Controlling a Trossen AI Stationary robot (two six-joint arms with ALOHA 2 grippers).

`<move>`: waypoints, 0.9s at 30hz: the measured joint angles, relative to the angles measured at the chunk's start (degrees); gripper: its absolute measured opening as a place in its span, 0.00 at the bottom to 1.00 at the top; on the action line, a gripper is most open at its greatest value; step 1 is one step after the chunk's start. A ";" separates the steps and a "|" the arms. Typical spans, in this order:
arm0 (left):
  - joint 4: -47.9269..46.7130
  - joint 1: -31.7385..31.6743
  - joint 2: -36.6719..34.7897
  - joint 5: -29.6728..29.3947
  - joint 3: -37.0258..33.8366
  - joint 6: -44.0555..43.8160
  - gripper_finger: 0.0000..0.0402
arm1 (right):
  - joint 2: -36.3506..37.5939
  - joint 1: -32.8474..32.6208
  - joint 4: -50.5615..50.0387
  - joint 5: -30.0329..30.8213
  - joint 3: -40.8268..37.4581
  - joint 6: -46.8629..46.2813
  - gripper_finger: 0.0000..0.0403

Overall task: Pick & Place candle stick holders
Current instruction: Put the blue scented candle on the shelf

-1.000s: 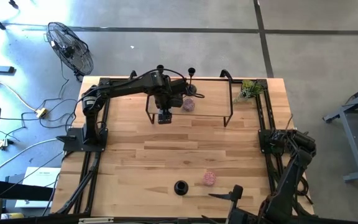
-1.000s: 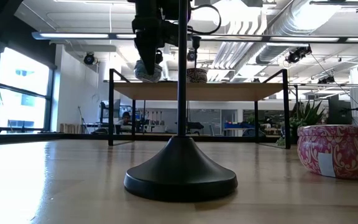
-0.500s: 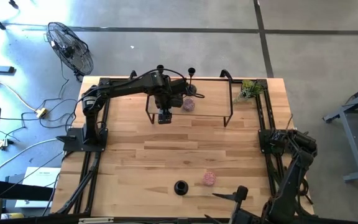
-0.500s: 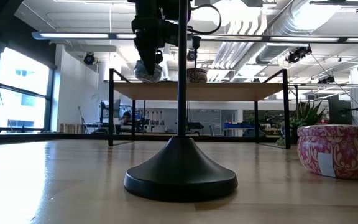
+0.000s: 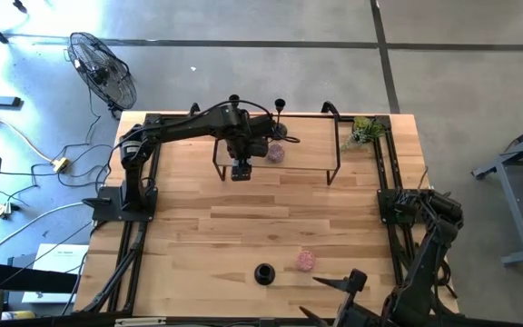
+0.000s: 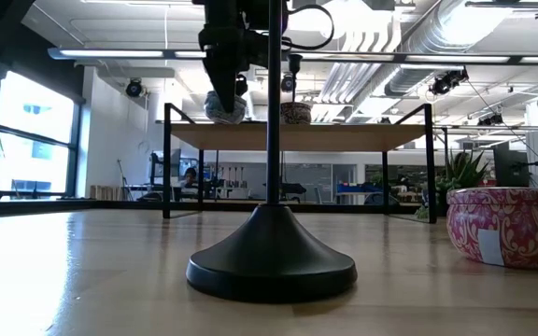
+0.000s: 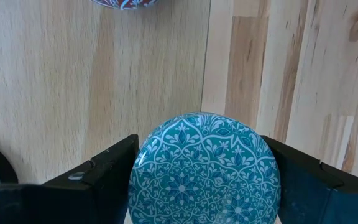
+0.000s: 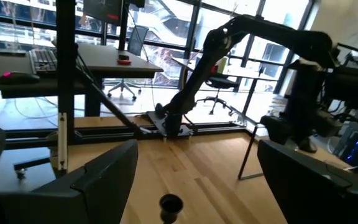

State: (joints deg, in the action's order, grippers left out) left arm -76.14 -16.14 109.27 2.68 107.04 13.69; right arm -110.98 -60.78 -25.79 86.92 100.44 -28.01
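One black candlestick holder (image 5: pixel 263 272) stands on its round base near the table's front; it fills the low view (image 6: pixel 271 257), and its cup shows in the right wrist view (image 8: pixel 170 205). Two more holders (image 5: pixel 233 100) (image 5: pixel 280 107) stand at the far side of a raised wooden shelf (image 5: pixel 307 154). My left gripper (image 5: pixel 241 150) is over the shelf, shut on a round teal patterned tin (image 7: pixel 204 168). My right gripper (image 5: pixel 339 283) is open and empty near the front edge, to the right of the near holder. My left gripper pinches the teal tin by its round side wall (image 7: pixel 143 163) between its two fingers, one finger on each opposite side. The fingers point down from above. The tin stays level at the shelf's top (image 6: pixel 224 110); whether it rests on the shelf I cannot tell.
A pink patterned tin (image 5: pixel 306 261) sits on the table right of the near holder, also in the low view (image 6: pixel 507 227). A red patterned tin (image 5: pixel 275 153) sits on the shelf beside the left gripper. A potted plant (image 5: pixel 363 132) stands at the far right corner.
My right gripper has drifted a little toward the table's right edge, staying open. My left gripper and the teal tin have kept still.
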 joint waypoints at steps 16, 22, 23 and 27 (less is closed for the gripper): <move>0.15 -1.25 0.00 -1.63 0.00 0.02 0.72 | 0.00 -0.01 -0.09 -0.88 0.00 4.09 0.81; 0.27 -3.60 0.00 -2.07 0.00 -0.40 0.72 | 0.00 0.05 -0.07 -1.38 0.00 4.05 0.81; 0.31 -3.85 0.00 -1.95 0.00 -0.52 0.72 | 0.00 0.05 -0.07 -1.38 0.00 4.01 0.81; 0.35 -3.69 0.00 -2.05 0.00 -0.62 0.72 | 0.00 0.05 -0.05 -1.49 0.00 3.94 0.81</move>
State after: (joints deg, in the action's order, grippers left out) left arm -75.79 -19.83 109.27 0.62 107.04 13.07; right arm -110.98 -60.73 -25.85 85.43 100.44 -24.08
